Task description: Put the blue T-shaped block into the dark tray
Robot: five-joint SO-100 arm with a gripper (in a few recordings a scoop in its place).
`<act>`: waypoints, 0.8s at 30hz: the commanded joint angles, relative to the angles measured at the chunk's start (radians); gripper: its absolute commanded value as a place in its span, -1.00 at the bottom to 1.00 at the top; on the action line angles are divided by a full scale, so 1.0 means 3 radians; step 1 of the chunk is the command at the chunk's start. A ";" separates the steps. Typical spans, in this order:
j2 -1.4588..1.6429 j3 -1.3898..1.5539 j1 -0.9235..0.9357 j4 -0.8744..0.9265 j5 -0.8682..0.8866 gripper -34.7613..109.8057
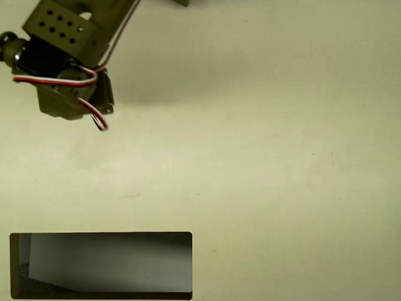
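Observation:
The blue T-shaped block is hidden or out of view. In the overhead view the olive arm (62, 63) reaches in from the top left corner, with red, white and black wires looped over its wrist. Seen from above, the gripper (78, 103) sits under that wrist, and the wrist body covers its fingers, so I cannot see how they stand or whether they hold anything. The dark tray (100, 295) lies at the bottom left, far below the arm in the picture. It has a dark rim and a shaded grey inside, with nothing in it.
A pale cream tabletop (269, 163) spreads across the middle and right of the picture. The arm casts a soft shadow on it near the top.

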 commanded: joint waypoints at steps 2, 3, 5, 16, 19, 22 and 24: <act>0.0373 0.1064 0.0619 -0.1365 -0.1544 -0.52; 0.0373 0.1243 0.0721 -0.1672 -0.1733 -0.52; 0.0266 0.1421 0.0874 -0.2050 -0.2010 -0.52; -0.0015 0.1733 0.1519 -0.2782 -0.3615 -0.52; -0.0015 0.1805 0.1580 -0.2782 -0.3717 -0.52; 0.0000 0.1928 0.1565 -0.2797 -0.3697 -0.52; 0.0051 0.2107 0.1514 -0.2961 -0.3641 -0.52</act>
